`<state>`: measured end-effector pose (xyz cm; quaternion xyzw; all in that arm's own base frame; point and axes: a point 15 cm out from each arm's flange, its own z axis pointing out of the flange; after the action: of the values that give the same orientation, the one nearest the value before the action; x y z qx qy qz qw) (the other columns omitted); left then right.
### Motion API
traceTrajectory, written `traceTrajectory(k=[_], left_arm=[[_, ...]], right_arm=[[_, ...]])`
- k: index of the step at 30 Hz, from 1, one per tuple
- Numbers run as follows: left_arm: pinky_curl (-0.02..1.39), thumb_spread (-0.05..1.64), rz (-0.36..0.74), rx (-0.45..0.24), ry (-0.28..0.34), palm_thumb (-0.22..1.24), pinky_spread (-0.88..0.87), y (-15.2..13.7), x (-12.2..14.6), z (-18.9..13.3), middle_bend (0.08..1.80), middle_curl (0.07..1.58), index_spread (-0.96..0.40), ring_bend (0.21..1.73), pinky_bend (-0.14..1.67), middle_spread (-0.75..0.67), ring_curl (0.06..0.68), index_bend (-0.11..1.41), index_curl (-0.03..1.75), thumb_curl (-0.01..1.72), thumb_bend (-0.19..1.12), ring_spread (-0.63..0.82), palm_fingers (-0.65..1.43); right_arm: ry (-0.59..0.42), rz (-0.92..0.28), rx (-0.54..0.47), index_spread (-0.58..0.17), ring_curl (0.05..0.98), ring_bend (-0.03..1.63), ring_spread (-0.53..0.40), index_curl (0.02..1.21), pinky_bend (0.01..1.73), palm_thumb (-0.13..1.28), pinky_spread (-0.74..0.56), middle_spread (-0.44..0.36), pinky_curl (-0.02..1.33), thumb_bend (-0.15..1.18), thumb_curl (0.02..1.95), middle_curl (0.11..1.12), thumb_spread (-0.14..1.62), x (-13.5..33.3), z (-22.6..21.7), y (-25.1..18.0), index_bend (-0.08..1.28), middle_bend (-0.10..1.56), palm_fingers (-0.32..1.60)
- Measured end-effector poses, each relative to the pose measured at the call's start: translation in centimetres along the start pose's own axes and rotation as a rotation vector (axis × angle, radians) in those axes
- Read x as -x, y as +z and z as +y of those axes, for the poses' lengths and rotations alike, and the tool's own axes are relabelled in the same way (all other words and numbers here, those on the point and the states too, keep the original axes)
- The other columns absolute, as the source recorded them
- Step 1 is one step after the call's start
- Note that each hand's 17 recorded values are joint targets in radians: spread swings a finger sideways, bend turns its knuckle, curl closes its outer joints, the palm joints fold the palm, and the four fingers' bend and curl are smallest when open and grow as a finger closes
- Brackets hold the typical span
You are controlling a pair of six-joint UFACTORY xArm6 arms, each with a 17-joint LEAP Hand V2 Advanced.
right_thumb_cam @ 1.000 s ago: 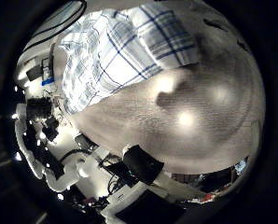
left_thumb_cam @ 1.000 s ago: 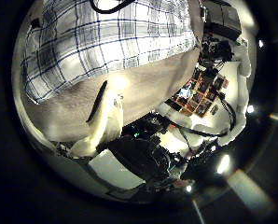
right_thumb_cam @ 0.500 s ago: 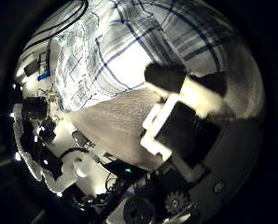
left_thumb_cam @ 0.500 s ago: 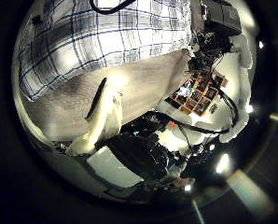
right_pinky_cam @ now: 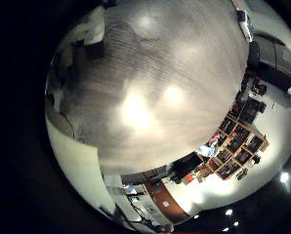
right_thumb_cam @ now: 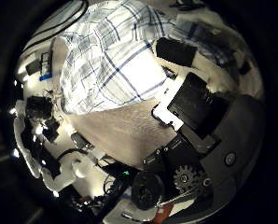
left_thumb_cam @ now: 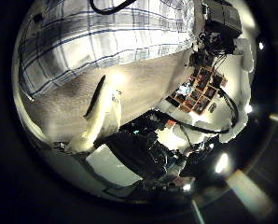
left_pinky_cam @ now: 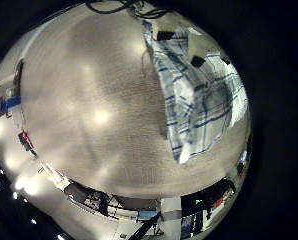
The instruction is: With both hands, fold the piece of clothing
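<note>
A checked shirt [left_pinky_cam: 201, 95] lies spread flat on the wood-grain table [left_pinky_cam: 89, 110]. In the left thumb side palm view the shirt [left_thumb_cam: 102, 42] is close, and a pale finger [left_thumb_cam: 100, 110] of my left hand reaches out straight over bare table just beside the hem. In the right thumb side palm view the shirt [right_thumb_cam: 116, 61] fills the upper part. My right hand's fingers [right_thumb_cam: 193, 103] curl in over the shirt's edge, with one tip [right_thumb_cam: 173, 49] on the cloth. The right little finger side view shows mostly table [right_pinky_cam: 155, 88].
Shelves with small items [left_thumb_cam: 200, 89] stand beyond the table's edge. Lab equipment and stands [right_thumb_cam: 41, 112] sit past the table's edge in the right thumb side palm view. A dark box [right_pinky_cam: 272, 63] stands off the far side of the table.
My right hand's fingers have come into view and curled onto the shirt. The shirt's hem has shifted slightly away from the left palm; its finger stays as it was.
</note>
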<state>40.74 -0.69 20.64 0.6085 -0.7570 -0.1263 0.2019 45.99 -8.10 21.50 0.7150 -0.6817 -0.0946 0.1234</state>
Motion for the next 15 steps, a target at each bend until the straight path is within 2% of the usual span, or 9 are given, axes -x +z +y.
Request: traceTrajectory(k=[8,15], left_arm=[[0.41,1.39,0.006,0.002,0.012,0.45,0.28,1.7,-0.5,0.2,0.18,0.34,-0.04,0.62,0.20,0.16,0.275,0.19,0.46,0.30,-0.01,0.20,0.22],[0.41,1.40,0.022,-0.017,0.030,0.46,0.28,2.7,-2.1,-0.8,0.18,0.33,-0.04,0.62,0.20,0.16,0.270,0.19,0.46,0.30,-0.01,0.20,0.22]], right_arm=[[0.054,-0.010,-0.104,-0.279,0.648,1.42,-0.201,0.84,1.37,1.03,-0.20,-0.142,0.71,0.07,0.69,0.78,1.07,-4.8,3.2,-2.5,1.11,1.33,1.10],[0.034,0.004,-0.189,-0.268,0.669,1.43,-0.202,0.86,1.34,1.04,-0.19,-0.133,0.76,0.05,0.75,0.78,1.08,-4.1,4.7,-4.6,1.11,1.35,1.09]])
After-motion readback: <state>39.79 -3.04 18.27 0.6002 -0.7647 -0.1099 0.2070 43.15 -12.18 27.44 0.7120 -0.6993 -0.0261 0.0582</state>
